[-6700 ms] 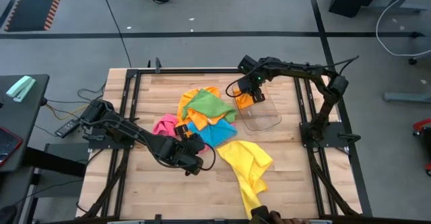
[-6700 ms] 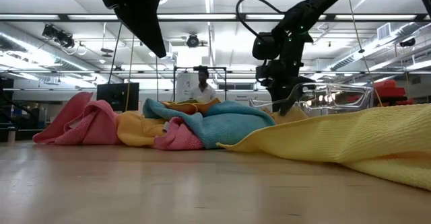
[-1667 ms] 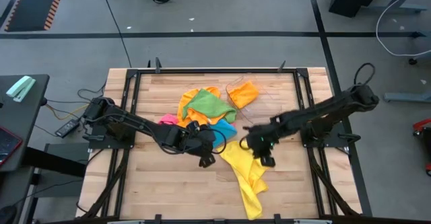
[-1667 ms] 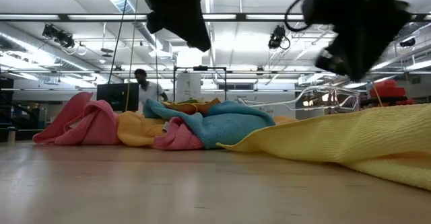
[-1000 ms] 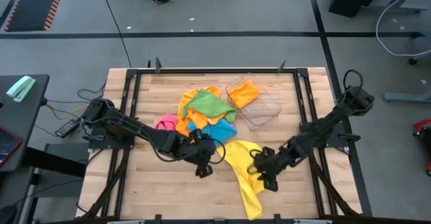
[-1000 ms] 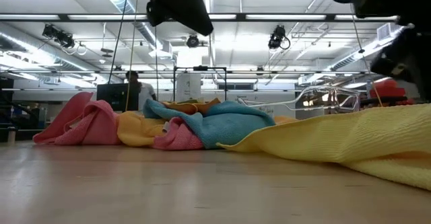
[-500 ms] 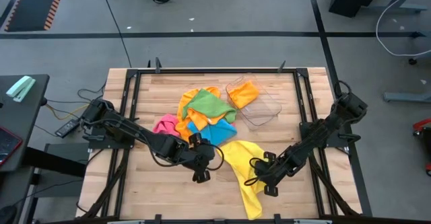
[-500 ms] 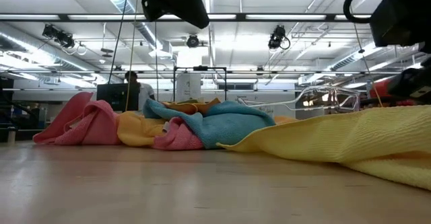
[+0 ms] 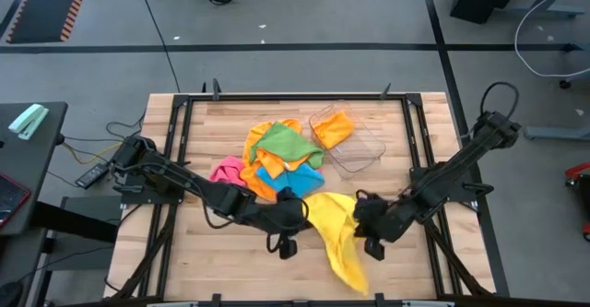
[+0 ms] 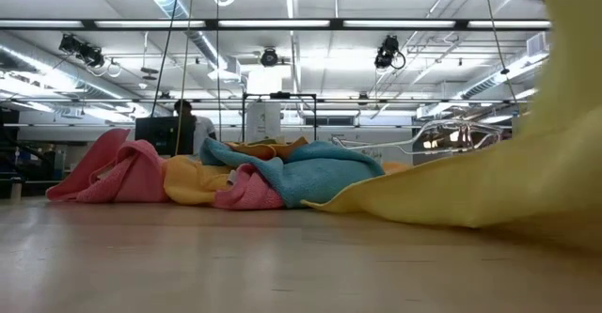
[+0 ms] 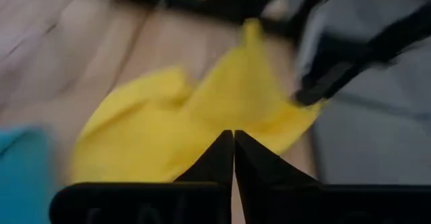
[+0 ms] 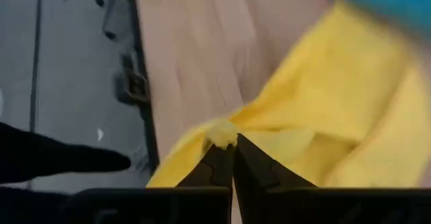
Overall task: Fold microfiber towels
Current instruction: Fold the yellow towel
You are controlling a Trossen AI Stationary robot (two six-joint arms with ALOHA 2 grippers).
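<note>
Two grippers work at the yellow towel [image 9: 339, 238], which lies stretched from the table's [image 9: 203, 270] middle toward its near edge. The right gripper [image 12: 232, 151] is pinched tight on a bunched fold of that towel, at its right side. The left gripper [image 11: 234, 143] has its fingers pressed together with nothing between them, at the towel's left edge. The other microfiber towels [image 9: 277, 158], orange, green, blue and pink, sit heaped at the table's centre; another orange one lies in the clear tray [image 9: 364, 155] toward the far right corner.
</note>
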